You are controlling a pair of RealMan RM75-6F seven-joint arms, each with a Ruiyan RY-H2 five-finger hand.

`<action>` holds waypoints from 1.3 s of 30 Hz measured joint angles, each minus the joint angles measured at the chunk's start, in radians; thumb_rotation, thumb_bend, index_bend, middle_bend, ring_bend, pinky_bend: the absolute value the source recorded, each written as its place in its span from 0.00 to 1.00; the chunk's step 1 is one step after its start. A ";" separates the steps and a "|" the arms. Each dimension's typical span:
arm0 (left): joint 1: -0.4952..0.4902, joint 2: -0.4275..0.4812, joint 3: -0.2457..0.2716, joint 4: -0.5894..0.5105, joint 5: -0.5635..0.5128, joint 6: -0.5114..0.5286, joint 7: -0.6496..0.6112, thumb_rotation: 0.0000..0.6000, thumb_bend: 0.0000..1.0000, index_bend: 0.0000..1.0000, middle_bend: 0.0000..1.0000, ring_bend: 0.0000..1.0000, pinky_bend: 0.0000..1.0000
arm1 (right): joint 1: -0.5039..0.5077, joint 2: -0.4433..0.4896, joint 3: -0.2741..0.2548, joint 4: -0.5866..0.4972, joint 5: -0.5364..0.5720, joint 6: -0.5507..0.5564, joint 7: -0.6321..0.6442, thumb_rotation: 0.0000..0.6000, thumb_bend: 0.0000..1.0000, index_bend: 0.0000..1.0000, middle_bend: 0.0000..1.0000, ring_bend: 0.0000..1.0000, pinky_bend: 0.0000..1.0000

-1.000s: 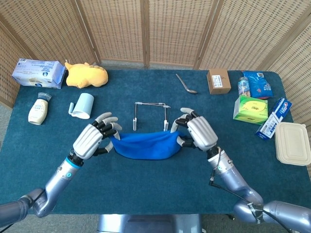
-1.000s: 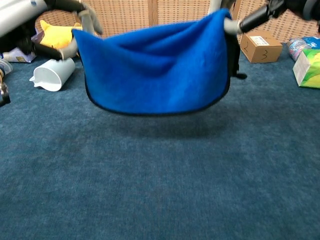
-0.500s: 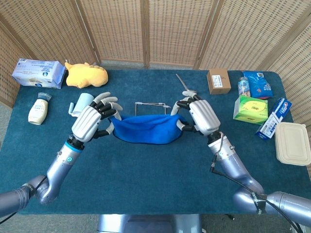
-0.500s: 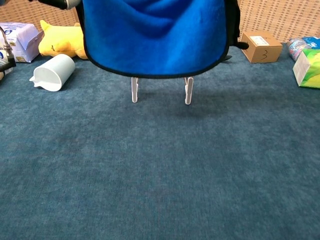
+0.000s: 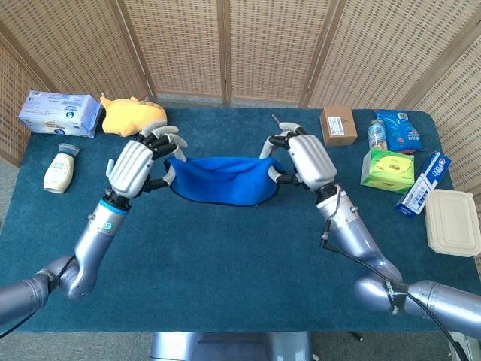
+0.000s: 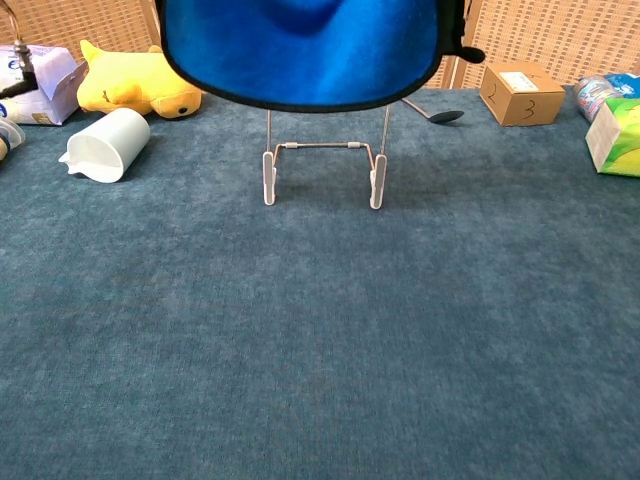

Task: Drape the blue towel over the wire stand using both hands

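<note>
The blue towel (image 5: 222,179) hangs stretched between my two hands, sagging in the middle. My left hand (image 5: 139,165) grips its left end and my right hand (image 5: 304,159) grips its right end. In the chest view the blue towel (image 6: 300,50) fills the top centre, its dark lower hem hanging just above the wire stand (image 6: 322,165). The stand's two white-tipped feet rest on the blue cloth table. The towel hides the stand in the head view. Neither hand shows clearly in the chest view.
A white cup (image 6: 103,144) lies on its side left of the stand, with a yellow plush toy (image 6: 135,80) behind it. A spoon (image 6: 432,113) and cardboard box (image 6: 520,95) sit back right. A lotion bottle (image 5: 59,168), tissue packs and boxes line the table's sides.
Both hands have lifted the towel and carried it away from me, from in front of the stand to above it. The stand's feet and lower bar now show beneath the hem.
</note>
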 measured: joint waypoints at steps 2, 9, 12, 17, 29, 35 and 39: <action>-0.014 -0.002 -0.015 0.006 -0.017 -0.014 -0.004 1.00 0.57 0.76 0.41 0.26 0.14 | 0.017 -0.001 0.009 0.016 0.022 -0.012 -0.007 1.00 0.42 1.00 0.58 0.44 0.21; -0.061 -0.025 -0.055 0.051 -0.067 -0.057 -0.011 1.00 0.57 0.76 0.42 0.26 0.13 | 0.069 -0.006 0.036 0.062 0.088 -0.047 -0.028 1.00 0.42 1.00 0.58 0.44 0.21; -0.078 -0.034 -0.065 0.073 -0.083 -0.074 -0.013 1.00 0.57 0.76 0.42 0.26 0.13 | 0.087 -0.008 0.042 0.078 0.110 -0.060 -0.036 1.00 0.42 1.00 0.58 0.44 0.21; -0.102 -0.051 -0.078 0.117 -0.110 -0.100 -0.013 1.00 0.57 0.76 0.42 0.26 0.12 | 0.108 -0.012 0.049 0.104 0.140 -0.073 -0.044 1.00 0.42 1.00 0.58 0.44 0.21; -0.163 -0.125 -0.092 0.279 -0.163 -0.155 -0.038 1.00 0.57 0.76 0.42 0.26 0.12 | 0.163 -0.053 0.046 0.220 0.212 -0.108 -0.050 1.00 0.42 1.00 0.58 0.44 0.21; -0.183 -0.163 -0.089 0.346 -0.176 -0.178 -0.063 1.00 0.57 0.76 0.42 0.26 0.12 | 0.170 -0.071 0.031 0.252 0.222 -0.117 -0.047 1.00 0.42 1.00 0.58 0.44 0.21; -0.193 -0.187 -0.081 0.387 -0.178 -0.187 -0.083 1.00 0.57 0.76 0.42 0.26 0.12 | 0.171 -0.084 0.016 0.268 0.216 -0.120 -0.043 1.00 0.42 1.00 0.58 0.44 0.21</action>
